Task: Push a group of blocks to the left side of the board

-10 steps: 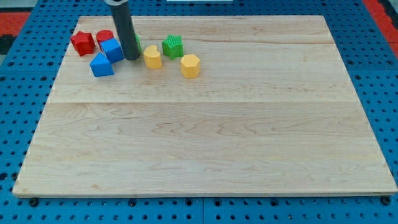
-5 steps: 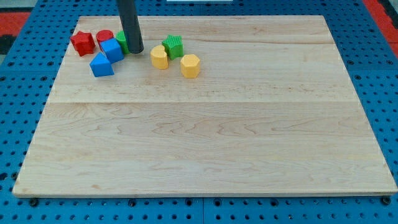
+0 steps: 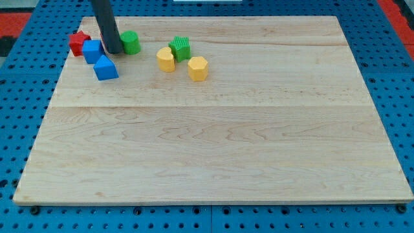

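A pale wooden board [image 3: 213,136] made of long planks joined side by side fills most of the view, its grain running left to right and its front edge rounded at the corners. It lies on a blue pegboard surface [image 3: 19,129] dotted with regular rows of small holes. Red patches [image 3: 16,22] show at the view's top left and top right corners. The light is even and soft, with only faint shadows.

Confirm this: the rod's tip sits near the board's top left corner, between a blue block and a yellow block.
Not quite. In the camera view, my tip is near the board's top left corner, between a blue block and a green block, not a yellow one. The two yellow blocks lie further toward the view's right.
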Tool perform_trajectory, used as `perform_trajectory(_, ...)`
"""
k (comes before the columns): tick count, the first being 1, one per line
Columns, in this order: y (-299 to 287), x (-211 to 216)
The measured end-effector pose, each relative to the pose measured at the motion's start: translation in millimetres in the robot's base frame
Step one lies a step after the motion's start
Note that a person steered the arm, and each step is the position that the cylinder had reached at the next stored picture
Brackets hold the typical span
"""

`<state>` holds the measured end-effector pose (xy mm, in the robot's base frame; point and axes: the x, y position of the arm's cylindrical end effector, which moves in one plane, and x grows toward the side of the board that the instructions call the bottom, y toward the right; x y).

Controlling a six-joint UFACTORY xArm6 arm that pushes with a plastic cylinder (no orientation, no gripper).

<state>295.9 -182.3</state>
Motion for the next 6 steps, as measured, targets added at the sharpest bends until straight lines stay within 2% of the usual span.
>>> perform_trajectory(2,-1.5,-36.7)
perform_trajectory(4,37.7,-41.6)
perform_trajectory(5,39.5,-58.7)
perform_trajectory(6,69.4,-63.9)
